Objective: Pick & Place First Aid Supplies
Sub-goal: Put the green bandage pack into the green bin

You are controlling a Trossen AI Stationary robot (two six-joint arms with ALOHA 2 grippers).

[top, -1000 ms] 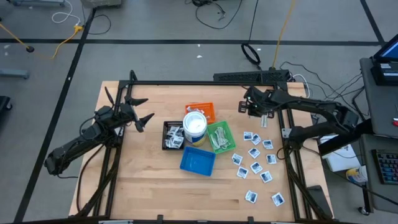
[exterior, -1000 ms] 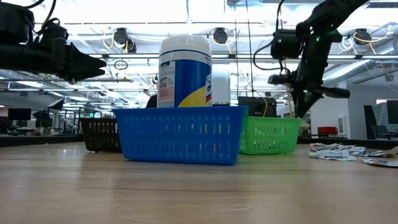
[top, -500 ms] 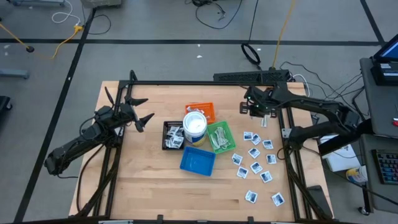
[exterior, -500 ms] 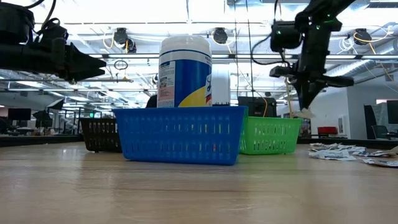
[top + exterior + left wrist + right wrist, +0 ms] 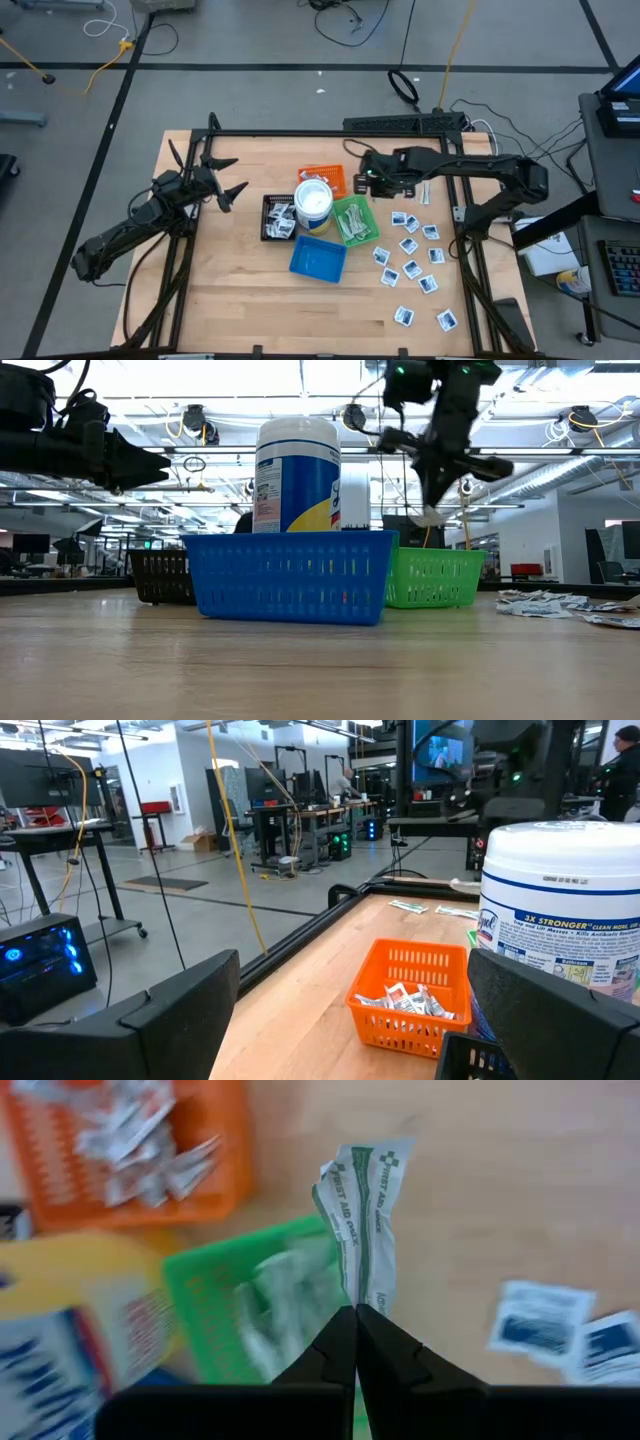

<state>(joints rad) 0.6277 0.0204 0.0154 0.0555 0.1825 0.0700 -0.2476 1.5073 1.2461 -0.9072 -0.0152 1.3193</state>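
My right gripper (image 5: pixel 372 183) hangs high over the table by the far edge of the green tray (image 5: pixel 353 220), shut on a crumpled pale wrapped strip with green print (image 5: pixel 362 1210). In the low view the strip (image 5: pixel 430 517) dangles under that gripper (image 5: pixel 435 495). Several flat white square packets with dark-blue print (image 5: pixel 412 268) lie on the wood at the right. More supplies fill the orange tray (image 5: pixel 327 178), the black tray (image 5: pixel 277 217) and the green tray. My left gripper (image 5: pixel 225 181) waits open above the table's left part, holding nothing. My right gripper pinches one end of the wrapped strip (image 5: pixel 357 1292) between its two fingertips (image 5: pixel 340 1342), coming from above and pointing down. The strip is lifted clear and hangs crumpled below the fingers over the green tray's far edge.
A white tub with a blue band (image 5: pixel 313 203) stands among the trays. The blue tray (image 5: pixel 318 258) sits nearest the table's near edge. A black frame (image 5: pixel 300 133) runs along the far and side edges. Bare wood (image 5: pixel 230 300) lies at the near left.
My right gripper has travelled toward the table's left edge, from the far-right area to the green and orange trays, and risen somewhat, carrying the strip with it, still shut. The left arm has kept still.
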